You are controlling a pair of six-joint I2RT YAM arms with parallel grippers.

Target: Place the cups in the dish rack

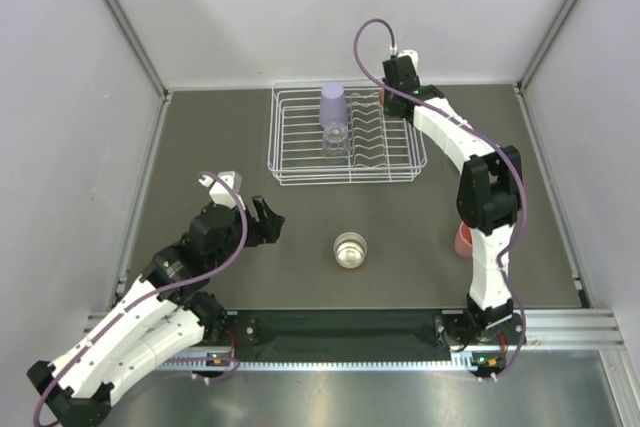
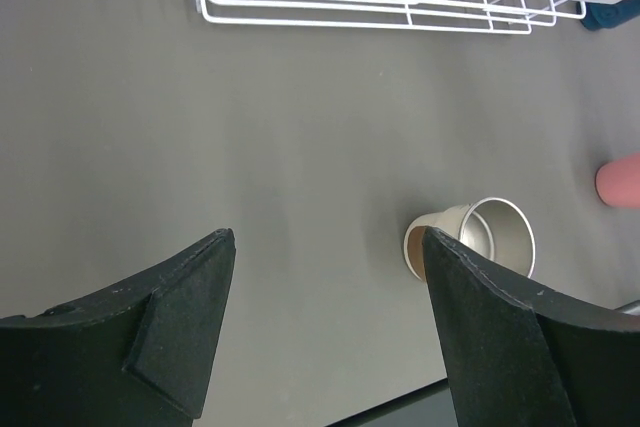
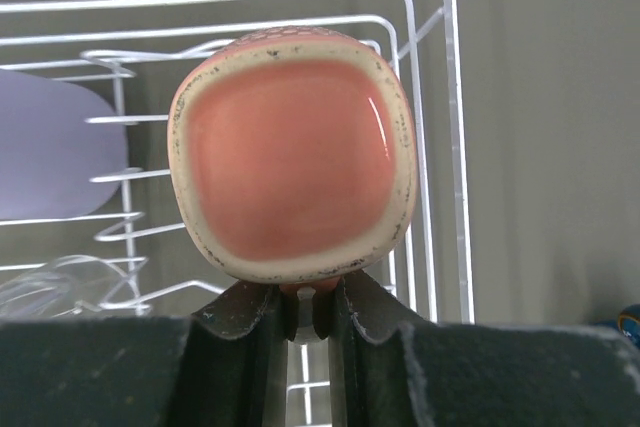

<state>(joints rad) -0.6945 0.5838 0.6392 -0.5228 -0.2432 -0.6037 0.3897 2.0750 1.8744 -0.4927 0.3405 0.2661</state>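
The white wire dish rack point(image 1: 290, 167) stands at the back, with the lavender tumbler point(image 1: 333, 105) upside down inside it. My right gripper point(image 1: 392, 97) is over the rack's far right corner. In the right wrist view it point(image 3: 312, 299) is shut on the handle of the salmon-pink mug point(image 3: 292, 152), held above the rack wires point(image 3: 455, 147). The steel cup point(image 1: 351, 250) stands on the table and also shows in the left wrist view point(image 2: 495, 237). My left gripper point(image 1: 267, 222) is open and empty to its left point(image 2: 328, 239). The pink tumbler point(image 1: 463, 239) is partly hidden by the right arm. The dark blue mug point(image 2: 610, 13) shows just past the rack's right end.
A clear glassy object point(image 1: 335, 143) sits in the rack below the lavender tumbler. White walls with metal posts enclose the table on three sides. The right arm's elbow point(image 1: 488, 187) stands over the table's right part. A black rail point(image 1: 340, 327) runs along the near edge.
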